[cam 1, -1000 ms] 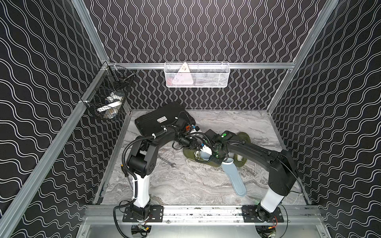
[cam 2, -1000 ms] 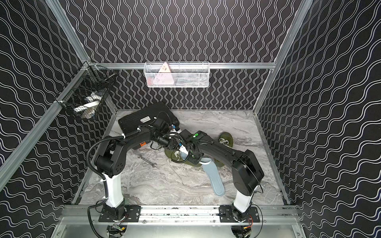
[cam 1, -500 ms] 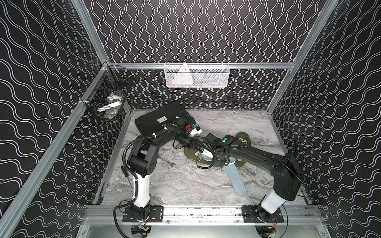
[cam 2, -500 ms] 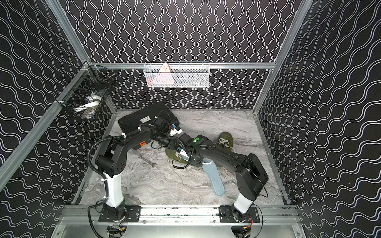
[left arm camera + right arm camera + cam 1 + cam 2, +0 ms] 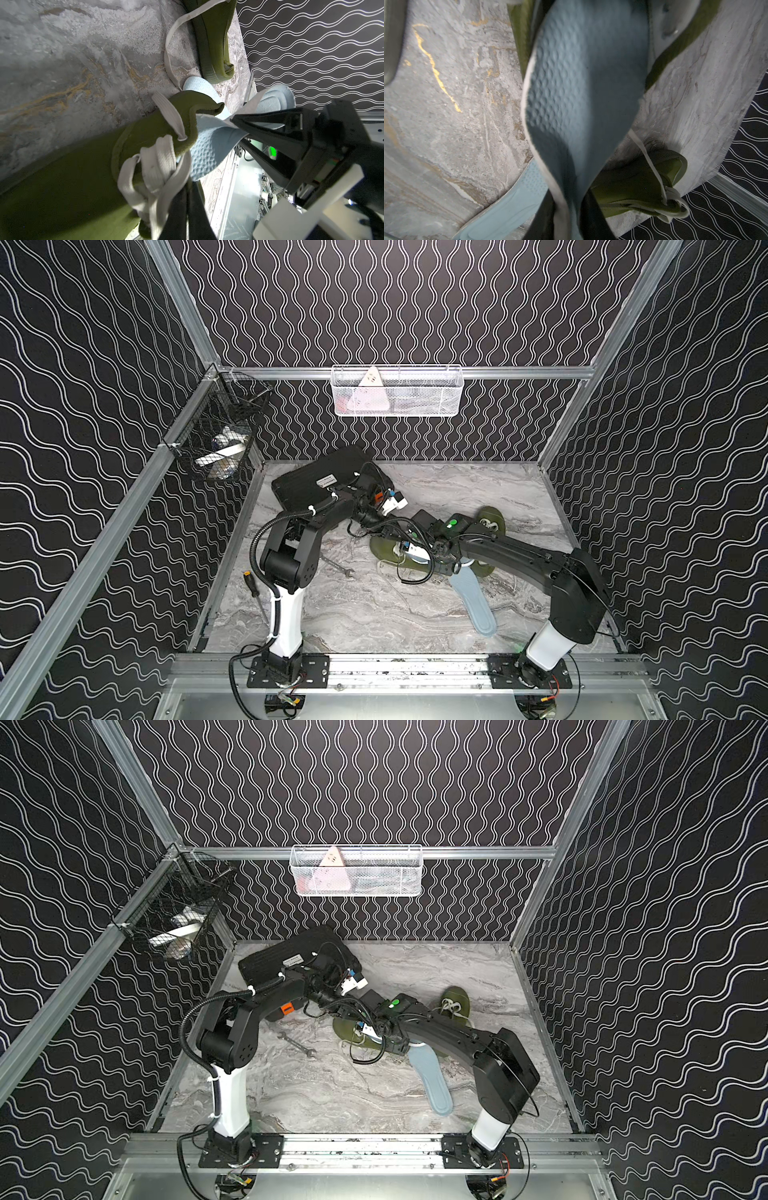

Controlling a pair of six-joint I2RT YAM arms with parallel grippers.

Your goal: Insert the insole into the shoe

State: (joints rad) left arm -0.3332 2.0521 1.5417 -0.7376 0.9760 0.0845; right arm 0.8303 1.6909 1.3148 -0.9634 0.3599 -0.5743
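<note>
Looking down in both top views, the left arm (image 5: 320, 520) and right arm (image 5: 511, 556) meet at centre frame over an olive shoe (image 5: 384, 549) whose toe points toward the left of the frame. Their claws are hidden beneath the wrists there. A loose insole (image 5: 473, 601), pale blue, lies flat on the marble table (image 5: 374, 614) to the lower right of the shoe. A second shoe (image 5: 455, 1002) sits just above the right arm. A wrench (image 5: 297, 1044) lies left of the shoe, and a black case (image 5: 316, 481) sits at the back.

In the left wrist view, the left gripper (image 5: 187, 197) at bottom centre has its jaws pressed together on the shoe's white laces (image 5: 160, 166). The insole (image 5: 207, 143) dips into the shoe's mouth at centre, pinched from the right by the right gripper (image 5: 241, 129).

In the right wrist view, the right gripper's fingers (image 5: 593, 218) at the bottom edge clamp the insole, which runs up into the shoe at top centre. This picture is blurred.
</note>
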